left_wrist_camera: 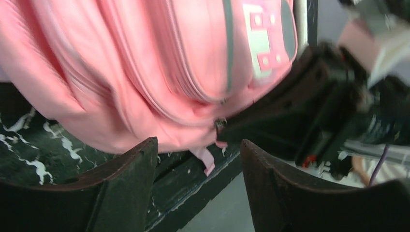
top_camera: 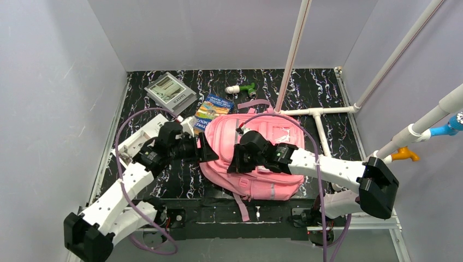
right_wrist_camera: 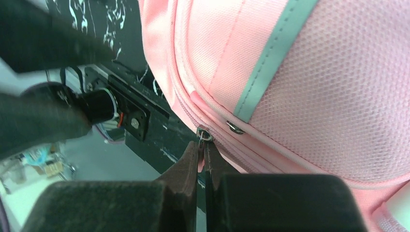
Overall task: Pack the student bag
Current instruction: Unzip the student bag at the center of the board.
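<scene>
Your right gripper (right_wrist_camera: 202,159) is clenched: its two fingertips are pressed together on the metal zip pull (right_wrist_camera: 204,135) of the student bag (right_wrist_camera: 314,87). The pull sits at the very tip of those fingers, on the zip line just under the grey stripe (right_wrist_camera: 270,63), and the pink fabric fills everything ahead and to the right of them.

Your left gripper (left_wrist_camera: 198,193) is released. Its fingers (left_wrist_camera: 128,188) stand wide apart with nothing between them. The bag bulges just ahead of the fingertips without touching them, and a small pink tab (left_wrist_camera: 209,164) hangs from its lower edge in line with the gap. Ahead and to the right of this gripper, the dark body of the right gripper meets the bag at the zip.

From above, the bag lies flat on the black marbled table (top_camera: 311,87), with your left gripper at its left edge and your right gripper over its top. Beyond the left gripper, past the bag's far corner, lie a colourful booklet (top_camera: 212,112), a grey box (top_camera: 170,91) and a white-and-green item (top_camera: 242,88). A white pipe frame (top_camera: 322,112) stands beyond the right gripper.
</scene>
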Robot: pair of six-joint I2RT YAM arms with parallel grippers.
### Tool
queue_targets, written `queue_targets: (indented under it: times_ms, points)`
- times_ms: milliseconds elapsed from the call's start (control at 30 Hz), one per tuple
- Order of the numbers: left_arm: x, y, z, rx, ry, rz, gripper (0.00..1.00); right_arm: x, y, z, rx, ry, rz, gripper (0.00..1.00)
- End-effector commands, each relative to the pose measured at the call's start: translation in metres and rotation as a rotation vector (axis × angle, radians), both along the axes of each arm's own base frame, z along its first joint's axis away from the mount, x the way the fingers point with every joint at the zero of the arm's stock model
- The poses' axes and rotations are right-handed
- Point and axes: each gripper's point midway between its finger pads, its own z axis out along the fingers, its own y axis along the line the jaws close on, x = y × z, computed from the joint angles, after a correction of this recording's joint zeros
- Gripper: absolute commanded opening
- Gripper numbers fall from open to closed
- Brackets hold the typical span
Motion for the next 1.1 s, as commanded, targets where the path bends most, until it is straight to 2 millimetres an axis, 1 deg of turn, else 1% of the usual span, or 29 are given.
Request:
queue_targets:
  times_ms: [0, 67, 133, 200, 267, 433, 533, 633, 733, 833, 900, 1000, 1033, 1067]
  points:
    - [-0.029, -0.006, -0.007, 0.097, -0.012, -0.026, 0.56, 0.030, 0.005, 0.023, 0.140, -0.005, -0.181, 0.03]
    - [-0.039, -0.015, -0.015, 0.132, -0.042, -0.046, 0.50, 0.032, 0.000, 0.020, 0.170, 0.039, -0.250, 0.03]
    - [-0.044, -0.022, -0.018, 0.179, -0.104, -0.052, 0.50, 0.033, 0.001, 0.022, 0.224, 0.081, -0.304, 0.03]
    - [-0.040, -0.026, -0.019, 0.243, -0.206, -0.043, 0.52, 0.033, 0.003, 0.024, 0.270, 0.124, -0.340, 0.03]
    - [-0.037, -0.032, -0.020, 0.297, -0.271, -0.059, 0.53, 0.033, 0.004, 0.025, 0.294, 0.154, -0.362, 0.03]
    - [-0.036, -0.047, -0.025, 0.415, -0.358, -0.106, 0.55, 0.037, -0.003, 0.028, 0.297, 0.199, -0.457, 0.03]
    - [-0.029, -0.046, -0.027, 0.483, -0.408, -0.084, 0.54, 0.037, -0.006, 0.029, 0.275, 0.224, -0.488, 0.02]
    - [-0.021, -0.043, -0.027, 0.533, -0.447, -0.072, 0.51, 0.036, -0.012, 0.023, 0.228, 0.260, -0.527, 0.01]
    - [-0.018, -0.049, -0.026, 0.562, -0.470, -0.108, 0.46, 0.034, -0.011, 0.018, 0.223, 0.285, -0.529, 0.01]
    - [-0.021, -0.060, -0.028, 0.563, -0.462, -0.153, 0.42, 0.033, -0.008, 0.018, 0.235, 0.307, -0.535, 0.01]
    - [-0.026, -0.066, -0.032, 0.558, -0.455, -0.183, 0.42, 0.034, -0.007, 0.019, 0.241, 0.313, -0.546, 0.01]
    - [-0.026, -0.069, -0.034, 0.567, -0.462, -0.188, 0.40, 0.034, -0.002, 0.022, 0.258, 0.321, -0.532, 0.04]
    - [-0.024, -0.069, -0.033, 0.574, -0.469, -0.182, 0.38, 0.034, -0.001, 0.022, 0.256, 0.323, -0.527, 0.05]
    - [-0.021, -0.068, -0.033, 0.585, -0.476, -0.174, 0.32, 0.033, 0.000, 0.022, 0.252, 0.325, -0.521, 0.07]
